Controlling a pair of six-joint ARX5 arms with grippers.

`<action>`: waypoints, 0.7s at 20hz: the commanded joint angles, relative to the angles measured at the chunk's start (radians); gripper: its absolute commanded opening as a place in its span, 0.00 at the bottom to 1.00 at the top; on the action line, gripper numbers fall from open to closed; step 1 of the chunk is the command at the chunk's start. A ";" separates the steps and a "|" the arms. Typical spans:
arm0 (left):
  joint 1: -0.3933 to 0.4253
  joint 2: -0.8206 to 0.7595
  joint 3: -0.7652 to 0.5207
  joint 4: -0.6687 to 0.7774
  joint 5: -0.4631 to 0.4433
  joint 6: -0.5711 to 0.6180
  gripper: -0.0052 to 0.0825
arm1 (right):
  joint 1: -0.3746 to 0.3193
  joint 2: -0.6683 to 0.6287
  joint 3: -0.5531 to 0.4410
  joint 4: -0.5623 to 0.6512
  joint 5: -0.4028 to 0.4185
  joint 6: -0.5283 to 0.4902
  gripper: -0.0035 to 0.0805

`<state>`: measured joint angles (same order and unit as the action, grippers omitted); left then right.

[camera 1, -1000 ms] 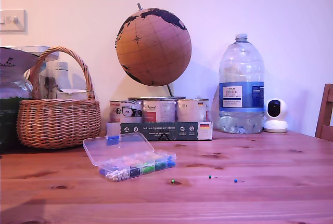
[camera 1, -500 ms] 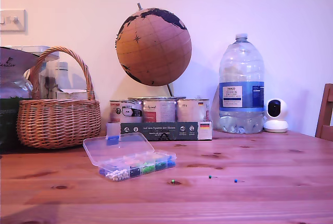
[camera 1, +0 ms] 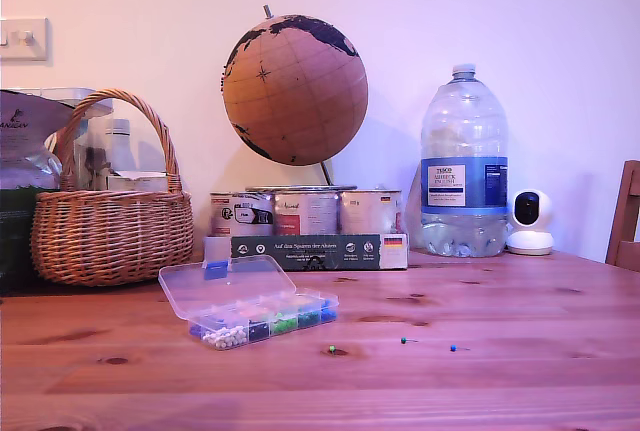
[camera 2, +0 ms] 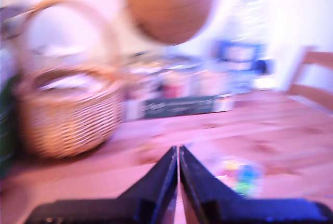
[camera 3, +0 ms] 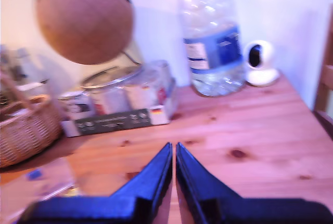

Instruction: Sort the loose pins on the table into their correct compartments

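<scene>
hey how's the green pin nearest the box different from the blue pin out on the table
In the exterior view:
1. Colour: the green pin has a green head, the blue pin a blue one.
2. Place: the green pin lies closer to the clear box; the blue pin lies farthest toward the view's right, beyond a second green pin.
3. Surface: the green pin sits by a dark knot, the blue pin on plainer wood.

Both are tiny, ball-headed and loose on the table.

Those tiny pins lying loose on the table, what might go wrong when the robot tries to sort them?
The pins are tiny and lie flat on the table, so the jaws may slip off or flick one away. The organiser box has small adjoining cells, so a pin could drop into the wrong colour. The first wrist view is blurred, so aiming may suffer.
</scene>
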<state>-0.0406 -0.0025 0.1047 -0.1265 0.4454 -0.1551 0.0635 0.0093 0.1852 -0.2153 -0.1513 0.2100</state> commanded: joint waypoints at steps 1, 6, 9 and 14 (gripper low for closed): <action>-0.030 0.000 -0.005 -0.006 0.018 -0.006 0.03 | 0.019 0.025 0.019 -0.027 -0.014 0.004 0.03; -0.147 0.088 0.027 -0.040 0.055 -0.003 0.03 | 0.073 0.153 0.077 -0.092 -0.033 0.003 0.03; -0.224 0.195 0.066 -0.087 0.042 -0.001 0.03 | 0.109 0.269 0.111 -0.098 -0.060 -0.004 0.03; -0.359 0.392 0.134 -0.125 0.037 0.025 0.03 | 0.139 0.373 0.127 -0.014 -0.105 0.060 0.03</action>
<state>-0.3851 0.3611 0.2256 -0.2459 0.4797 -0.1402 0.1997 0.3889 0.3054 -0.2581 -0.2531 0.2523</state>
